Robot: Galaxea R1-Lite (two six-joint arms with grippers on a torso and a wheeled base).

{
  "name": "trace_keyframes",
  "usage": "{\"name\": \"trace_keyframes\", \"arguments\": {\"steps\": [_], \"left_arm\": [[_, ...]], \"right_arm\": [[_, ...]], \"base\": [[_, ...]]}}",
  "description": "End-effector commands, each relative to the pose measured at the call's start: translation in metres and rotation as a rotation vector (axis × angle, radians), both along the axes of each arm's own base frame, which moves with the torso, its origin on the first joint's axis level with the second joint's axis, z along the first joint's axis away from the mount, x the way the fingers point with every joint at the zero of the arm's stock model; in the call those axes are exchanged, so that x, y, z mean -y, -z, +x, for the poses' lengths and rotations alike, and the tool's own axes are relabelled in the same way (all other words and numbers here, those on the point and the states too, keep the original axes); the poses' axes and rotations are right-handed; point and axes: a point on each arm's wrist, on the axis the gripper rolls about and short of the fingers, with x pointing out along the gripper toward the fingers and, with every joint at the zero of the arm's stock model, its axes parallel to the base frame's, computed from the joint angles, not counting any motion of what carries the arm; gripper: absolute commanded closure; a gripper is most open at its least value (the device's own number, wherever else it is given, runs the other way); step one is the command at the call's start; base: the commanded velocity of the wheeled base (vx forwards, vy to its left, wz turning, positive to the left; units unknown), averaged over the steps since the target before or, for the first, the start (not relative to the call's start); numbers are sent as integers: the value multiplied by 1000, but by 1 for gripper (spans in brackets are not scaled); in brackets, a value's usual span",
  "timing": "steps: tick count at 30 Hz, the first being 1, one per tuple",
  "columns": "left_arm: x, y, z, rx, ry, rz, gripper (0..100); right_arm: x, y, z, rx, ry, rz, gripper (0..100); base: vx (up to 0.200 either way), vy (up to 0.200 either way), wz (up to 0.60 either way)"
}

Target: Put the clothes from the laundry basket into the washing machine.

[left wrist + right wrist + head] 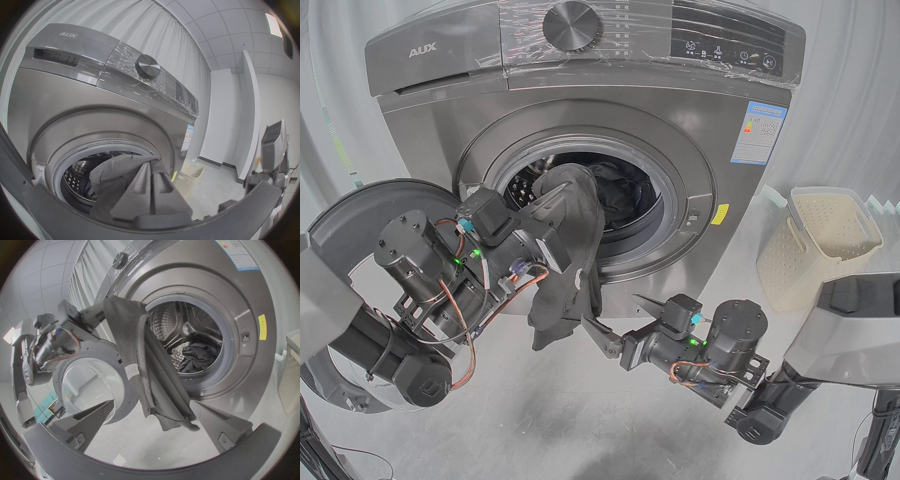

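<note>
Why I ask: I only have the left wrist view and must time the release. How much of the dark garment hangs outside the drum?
Observer: Most of it; the dark garment drapes over the shut left gripper and hangs below the door opening of the washing machine.
Operator: Where's the right gripper?
Observer: The right gripper is open, close beside the garment's lower end.
Operator: Anything inside already?
Observer: Black clothing lies at the bottom of the drum.

Bright, even light; wrist-view edges warped, perhaps vignetted.
</note>
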Motion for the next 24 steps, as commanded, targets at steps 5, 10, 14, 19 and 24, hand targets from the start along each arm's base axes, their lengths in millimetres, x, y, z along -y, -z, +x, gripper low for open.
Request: {"name": "trace_keyframes", "arguments": {"steps": [5, 10, 14, 19, 24], "left_arm": [[3, -6, -7, 18, 20, -10, 100], [2, -10, -8, 28, 24, -15, 100], [1, -15, -12, 43, 30, -23, 100], [6, -19, -19, 53, 53, -33, 100], [9, -19, -22, 50, 69, -34, 100]], "right_arm": [[-24, 37, 43, 14, 29, -11, 0], [-22, 40, 71, 42, 75, 6, 0], [-17, 45, 91, 64, 111, 14, 0], [-18, 53, 102, 74, 125, 22, 0], [-24, 56, 109, 89, 129, 35, 0]], "base": [[0, 0, 0], [0, 0, 0], [0, 0, 0], [0, 0, 0], [0, 0, 0]]}}
